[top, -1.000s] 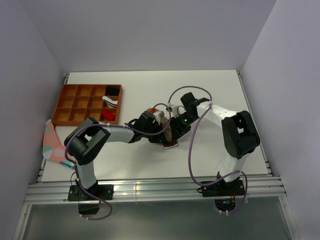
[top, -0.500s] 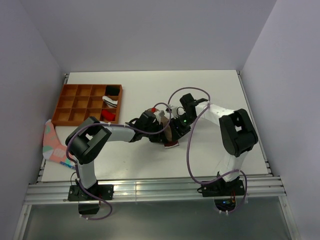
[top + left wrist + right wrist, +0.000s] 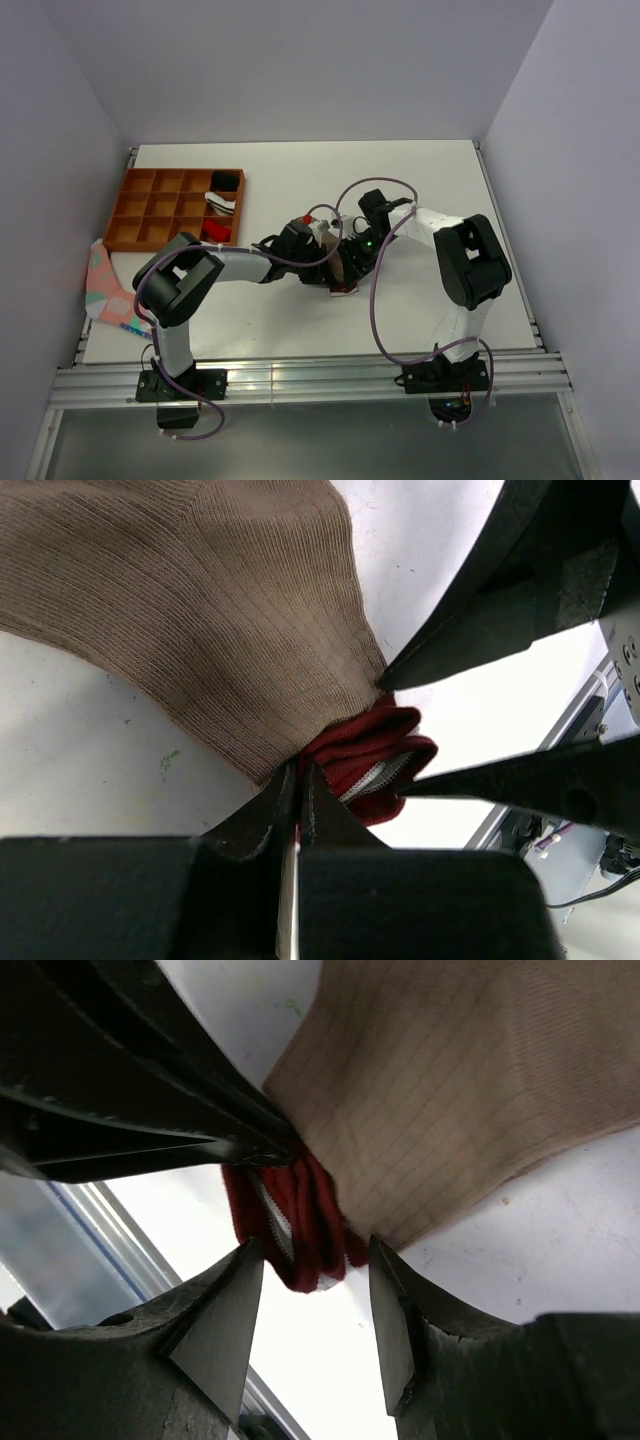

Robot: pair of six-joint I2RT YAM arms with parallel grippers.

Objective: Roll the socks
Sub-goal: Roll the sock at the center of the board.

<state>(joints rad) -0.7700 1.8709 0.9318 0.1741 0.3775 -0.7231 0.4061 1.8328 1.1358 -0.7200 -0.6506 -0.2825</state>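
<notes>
Table (image 3: 430, 180) layout, left to right: a pink patterned sock (image 3: 100, 283) overhangs the left edge, and an orange divided tray (image 3: 140, 212) sits near the far left corner. At centre, the left gripper (image 3: 298, 778) has its fingers pressed together, pinching the tan-brown sock (image 3: 200, 610) where the ribbed body meets the maroon-and-white striped cuff (image 3: 372, 760). The sock lies on the table. The right gripper (image 3: 310, 1330) faces the left one with fingers spread, one on each side of the cuff's end.
</notes>
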